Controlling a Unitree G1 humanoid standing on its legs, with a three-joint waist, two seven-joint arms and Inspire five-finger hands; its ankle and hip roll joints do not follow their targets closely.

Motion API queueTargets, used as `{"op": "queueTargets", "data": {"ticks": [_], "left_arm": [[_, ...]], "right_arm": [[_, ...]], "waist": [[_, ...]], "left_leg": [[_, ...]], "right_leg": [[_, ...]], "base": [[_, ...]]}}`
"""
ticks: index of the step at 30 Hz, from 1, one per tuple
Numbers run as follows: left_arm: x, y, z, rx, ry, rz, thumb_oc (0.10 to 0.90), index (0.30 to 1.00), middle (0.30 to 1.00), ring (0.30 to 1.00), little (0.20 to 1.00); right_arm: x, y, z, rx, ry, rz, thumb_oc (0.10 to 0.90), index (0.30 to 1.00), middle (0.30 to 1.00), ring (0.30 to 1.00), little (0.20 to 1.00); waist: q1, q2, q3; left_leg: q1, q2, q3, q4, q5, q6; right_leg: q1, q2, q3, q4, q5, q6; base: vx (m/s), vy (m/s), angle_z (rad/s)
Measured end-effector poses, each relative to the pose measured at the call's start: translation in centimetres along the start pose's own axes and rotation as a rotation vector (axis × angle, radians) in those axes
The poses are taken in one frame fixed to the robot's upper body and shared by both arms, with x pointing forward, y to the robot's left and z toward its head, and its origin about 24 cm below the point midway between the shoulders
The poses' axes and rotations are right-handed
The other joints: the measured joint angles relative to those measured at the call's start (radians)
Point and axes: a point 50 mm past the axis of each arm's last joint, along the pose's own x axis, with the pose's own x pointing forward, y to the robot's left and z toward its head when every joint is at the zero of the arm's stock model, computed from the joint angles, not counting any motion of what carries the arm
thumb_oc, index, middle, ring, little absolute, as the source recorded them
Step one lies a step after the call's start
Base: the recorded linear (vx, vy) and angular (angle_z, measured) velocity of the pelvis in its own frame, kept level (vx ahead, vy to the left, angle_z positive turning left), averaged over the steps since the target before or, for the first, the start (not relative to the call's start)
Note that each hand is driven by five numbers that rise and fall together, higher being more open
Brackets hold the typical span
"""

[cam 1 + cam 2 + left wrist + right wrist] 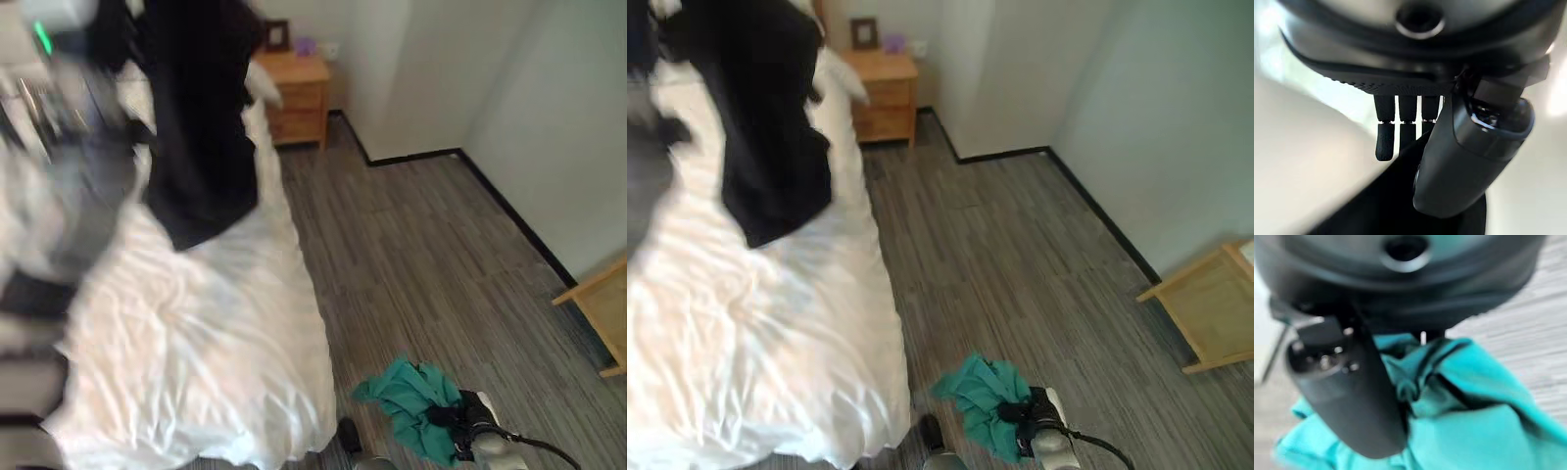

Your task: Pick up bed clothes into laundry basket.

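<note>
A black garment (pixel 201 137) hangs in the air over the bed's far half, its lower end draping onto the white sheet (pixel 196 333). My left hand (pixel 1469 152) is raised there, with thumb and fingers pinching that black cloth (pixel 1396 205). Low at the front right, beside the bed's corner, my right hand (pixel 460 421) is shut on a crumpled teal garment (pixel 407 397), which dangles just above the grey plank floor. In the right wrist view the teal cloth (pixel 1474 431) bunches under the thumb (pixel 1347 396).
The bed takes up the left side. A wooden nightstand (pixel 299 98) stands by the far wall, with a small frame on top. Pale wooden furniture (pixel 602 304) juts in at the right. Grey floor (pixel 421 245) lies between the bed and the wall.
</note>
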Motion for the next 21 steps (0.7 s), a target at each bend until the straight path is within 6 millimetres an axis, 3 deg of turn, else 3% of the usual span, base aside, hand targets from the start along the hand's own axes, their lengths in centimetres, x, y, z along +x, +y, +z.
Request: {"op": "queueTargets", "data": {"ticks": [1, 2, 3, 4, 5, 6, 7, 8, 9, 10, 13, 15, 16, 17, 18, 19, 20, 21], "left_arm": [[0.3, -1.2, 0.1, -0.028, 0.003, -0.012, 0.4, 0.3, 0.3, 0.3, 0.3], [2.1, -2.4, -0.5, 0.01, -0.023, -0.049, 0.4, 0.3, 0.3, 0.3, 0.3], [3.9, -2.4, -1.6, 0.064, -0.019, -0.06, 0.4, 0.3, 0.3, 0.3, 0.3], [4.9, -1.5, -3.1, 0.156, -0.013, -0.076, 0.4, 0.3, 0.3, 0.3, 0.3], [5.1, 0.0, -5.6, 0.27, 0.041, -0.091, 0.4, 0.3, 0.3, 0.3, 0.3], [5.3, 0.0, -6.7, 0.286, 0.096, -0.085, 0.4, 0.3, 0.3, 0.3, 0.3], [5.5, -0.1, -6.5, 0.262, 0.106, -0.071, 0.4, 0.3, 0.3, 0.3, 0.3], [5.7, -1.0, -6.0, 0.192, 0.126, -0.049, 0.4, 0.3, 0.3, 0.3, 0.3], [5.5, -2.0, -5.7, 0.133, 0.146, -0.046, 0.4, 0.3, 0.3, 0.3, 0.3], [4.8, -3.7, -5.7, 0.088, 0.174, -0.094, 0.4, 0.3, 0.3, 0.3, 0.3], [3.4, -6.7, -5.2, -0.054, 0.255, -0.137, 0.4, 0.3, 0.3, 0.3, 0.3], [2.0, -8.1, -5.1, -0.144, 0.313, -0.162, 0.4, 0.3, 0.3, 0.3, 0.3], [0.9, -8.6, -5.3, -0.186, 0.364, -0.173, 0.4, 0.3, 0.3, 0.3, 0.3], [-0.7, -8.4, -6.0, -0.194, 0.42, -0.194, 0.4, 0.3, 0.3, 0.3, 0.3], [-2.2, -8.4, -6.6, -0.202, 0.478, -0.2, 0.4, 0.3, 0.3, 0.3, 0.3], [-3.8, -8.4, -7.1, -0.199, 0.526, -0.218, 0.4, 0.3, 0.3, 0.3, 0.3], [-6.0, -7.9, -8.2, -0.173, 0.609, -0.225, 0.4, 0.3, 0.3, 0.3, 0.3], [-7.0, -7.8, -8.4, -0.167, 0.65, -0.223, 0.4, 0.3, 0.3, 0.3, 0.3]], "right_arm": [[0.1, -1.0, 1.2, -0.045, -0.05, -0.02, 0.4, 0.3, 0.3, 0.3, 0.3], [-0.1, -3.4, 3.7, -0.062, -0.143, -0.078, 0.4, 0.3, 0.3, 0.3, 0.3], [-3.3, -8.0, 7.0, -0.118, -0.387, -0.156, 0.4, 0.3, 0.3, 0.3, 0.3], [-6.9, -11.6, 9.3, -0.095, -0.625, -0.291, 0.4, 0.3, 0.3, 0.3, 0.3], [-8.3, -13.8, 12.7, 0.029, -0.811, -0.464, 0.4, 0.3, 0.3, 0.3, 0.3], [-8.6, -15.3, 14.4, 0.075, -0.855, -0.562, 0.4, 0.3, 0.3, 0.3, 0.3], [-8.9, -16.7, 15.4, 0.062, -0.863, -0.622, 0.4, 0.3, 0.3, 0.3, 0.3], [-9.2, -17.7, 16.9, 0.053, -0.882, -0.676, 0.4, 0.3, 0.3, 0.3, 0.3], [-9.1, -17.0, 17.8, 0.077, -0.9, -0.668, 0.4, 0.3, 0.3, 0.3, 0.3], [-8.7, -15.1, 18.2, 0.04, -0.924, -0.606, 0.4, 0.3, 0.3, 0.3, 0.3], [-8.5, -12.3, 19.0, -0.052, -0.963, -0.49, 0.4, 0.3, 0.3, 0.3, 0.3], [-8.1, -10.9, 18.6, -0.085, -0.946, -0.42, 0.4, 0.3, 0.3, 0.3, 0.3], [-8.0, -10.1, 18.5, -0.103, -0.946, -0.386, 0.4, 0.3, 0.3, 0.3, 0.3], [-7.7, -9.2, 19.2, -0.128, -0.963, -0.345, 0.4, 0.3, 0.3, 0.3, 0.3], [-7.2, -8.7, 20.0, -0.14, -0.963, -0.331, 0.4, 0.3, 0.3, 0.3, 0.3], [-7.2, -8.8, 20.5, -0.141, -0.977, -0.339, 0.4, 0.3, 0.3, 0.3, 0.3], [-7.3, -8.8, 22.2, -0.183, -1.014, -0.34, 0.4, 0.3, 0.3, 0.3, 0.3], [-7.8, -9.0, 23.4, -0.212, -1.05, -0.349, 0.4, 0.3, 0.3, 0.3, 0.3]], "waist": [[0.0, -0.012, -0.001], [0.014, 0.005, 0.004], [-0.012, 0.063, 0.021], [-0.03, 0.072, 0.007], [-0.048, 0.056, -0.015], [-0.053, 0.059, -0.038], [-0.051, 0.109, -0.038], [-0.032, 0.18, -0.027], [-0.016, 0.179, -0.024], [-0.022, 0.153, -0.017], [-0.047, 0.257, 0.013], [-0.047, 0.249, 0.04], [-0.025, 0.247, 0.045], [-0.02, 0.205, 0.09], [-0.013, 0.145, 0.128], [0.005, 0.088, 0.158], [0.019, 0.033, 0.171], [0.055, 0.003, 0.17]], "left_leg": [[0.006, 0.008, 0.024, 0.01, -0.003, -0.004], [0.019, 0.051, 0.082, 0.014, 0.0, -0.009], [0.026, 0.084, 0.11, 0.025, 0.003, -0.016], [0.058, 0.061, 0.138, 0.028, 0.004, -0.018], [0.108, 0.068, 0.18, 0.065, 0.003, -0.017], [0.095, 0.065, 0.17, 0.081, -0.042, -0.003], [0.103, 0.065, 0.162, 0.007, -0.002, 0.0], [0.115, 0.124, 0.205, -0.002, 0.0, -0.037], [0.114, 0.129, 0.228, 0.037, -0.007, -0.046], [0.118, 0.121, 0.232, 0.095, -0.013, -0.05], [0.119, 0.191, 0.264, 0.155, -0.005, -0.081], [0.089, 0.223, 0.237, 0.25, 0.049, -0.138], [0.093, 0.251, 0.233, 0.289, 0.049, -0.155], [0.054, 0.251, 0.044, 0.355, 0.106, -0.15], [0.001, 0.243, -0.144, 0.469, 0.143, -0.171], [-0.002, 0.23, -0.275, 0.5, 0.144, -0.159], [-0.034, 0.168, -0.481, 0.597, 0.189, -0.138], [-0.04, 0.11, -0.546, 0.697, 0.2, -0.082]], "right_leg": [[-0.011, -0.009, -0.049, -0.003, -0.045, 0.025], [-0.017, -0.015, -0.179, 0.035, -0.076, 0.02], [-0.061, -0.045, -0.296, 0.238, -0.112, -0.008], [-0.045, -0.091, -0.301, 0.244, -0.062, 0.002], [-0.001, -0.059, -0.278, 0.193, -0.067, -0.023], [0.03, -0.05, -0.239, 0.099, -0.049, -0.053], [0.023, -0.033, -0.279, 0.044, -0.086, -0.056], [-0.006, -0.048, -0.464, 0.072, -0.119, -0.053], [-0.042, -0.094, -0.554, 0.138, -0.127, -0.052], [-0.041, -0.126, -0.568, 0.176, -0.055, -0.091], [-0.053, -0.037, -0.52, 0.16, -0.063, -0.158], [-0.044, -0.007, -0.482, 0.142, -0.066, -0.192], [-0.037, 0.012, -0.442, 0.13, -0.061, -0.196], [-0.02, 0.043, -0.389, 0.13, -0.075, -0.228], [-0.002, 0.048, -0.35, 0.135, -0.079, -0.231], [0.007, 0.06, -0.28, 0.141, -0.084, -0.235], [0.0, 0.064, -0.214, 0.154, -0.094, -0.266], [-0.026, 0.077, -0.14, 0.172, -0.099, -0.277]], "base": [[-0.09, -0.229, -0.84], [-0.07, -0.208, -0.9], [-0.08, -0.131, -0.97], [-0.06, -0.155, -1.46], [-0.11, -0.29, -1.96], [-0.16, -0.467, -2.15], [-0.13, -0.395, -1.84], [-0.12, -0.37, -1.82], [-0.05, -0.332, -1.78], [-0.08, -0.533, -1.26], [-0.04, -0.545, -0.81], [-0.01, -0.408, -0.68], [0.04, -0.251, -1.12], [0.1, -0.418, -1.42], [0.05, -0.308, -1.57], [0.09, -0.418, -1.56], [0.1, -0.385, -1.85], [0.13, -0.321, -1.83]]}}
